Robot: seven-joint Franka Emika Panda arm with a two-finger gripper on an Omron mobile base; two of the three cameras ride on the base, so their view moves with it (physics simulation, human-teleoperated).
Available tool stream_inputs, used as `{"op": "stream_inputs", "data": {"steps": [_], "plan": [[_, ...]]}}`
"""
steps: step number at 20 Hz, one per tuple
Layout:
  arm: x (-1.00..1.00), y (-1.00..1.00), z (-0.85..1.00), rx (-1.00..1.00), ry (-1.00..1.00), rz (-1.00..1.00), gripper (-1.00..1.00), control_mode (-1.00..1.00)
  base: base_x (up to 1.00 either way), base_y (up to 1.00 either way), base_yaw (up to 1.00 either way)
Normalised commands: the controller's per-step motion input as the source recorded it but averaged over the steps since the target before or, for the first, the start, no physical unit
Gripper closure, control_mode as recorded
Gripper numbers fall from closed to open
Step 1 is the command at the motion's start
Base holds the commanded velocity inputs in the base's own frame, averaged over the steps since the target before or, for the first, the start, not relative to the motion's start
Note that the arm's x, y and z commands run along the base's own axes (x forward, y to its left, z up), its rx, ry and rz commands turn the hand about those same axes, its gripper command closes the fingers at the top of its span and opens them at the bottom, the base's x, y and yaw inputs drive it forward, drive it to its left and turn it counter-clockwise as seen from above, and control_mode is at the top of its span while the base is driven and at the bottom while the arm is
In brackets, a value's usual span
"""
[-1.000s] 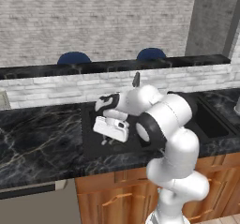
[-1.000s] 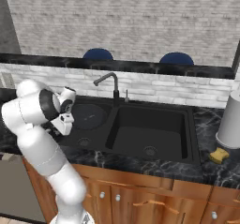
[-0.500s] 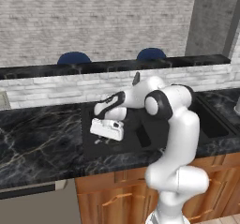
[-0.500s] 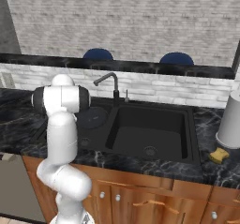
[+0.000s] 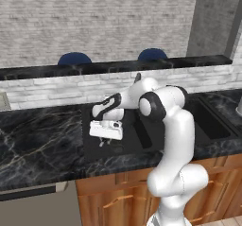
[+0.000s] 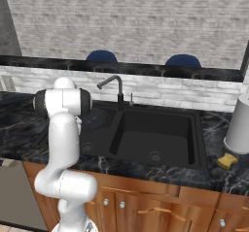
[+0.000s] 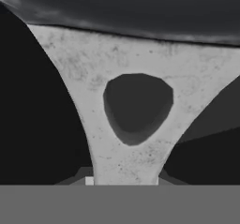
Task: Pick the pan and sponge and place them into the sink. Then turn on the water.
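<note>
The pan's handle (image 7: 126,160) is lying right under the claw (image 5: 108,141); whether it is gripping or letting go, I cannot tell. The pan (image 6: 95,119) is sitting on the drainboard left of the sink's (image 6: 155,122) basin. Next is probably moving the pan into the basin, then crossing to the sponge (image 6: 227,161), lying on the desk beyond the basin.
</note>
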Motion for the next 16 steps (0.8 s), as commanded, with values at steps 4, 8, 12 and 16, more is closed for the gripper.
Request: {"op": "stream_inputs", "data": {"steps": [4,8,12,16], "plan": [[0.0,0.06,-0.49,0.03,0.0,0.2,1.0,-1.0,0.0,0.0,0.0],[0.0,0.0,-0.66,0.06,0.01,0.08,1.0,-1.0,0.0,0.0,0.0],[-0.27,0.0,-0.61,0.1,0.0,0.02,1.0,-1.0,0.0,0.0,0.0],[-0.22,-0.02,-0.61,0.07,0.01,0.0,1.0,-1.0,0.0,0.0,0.0]]}}
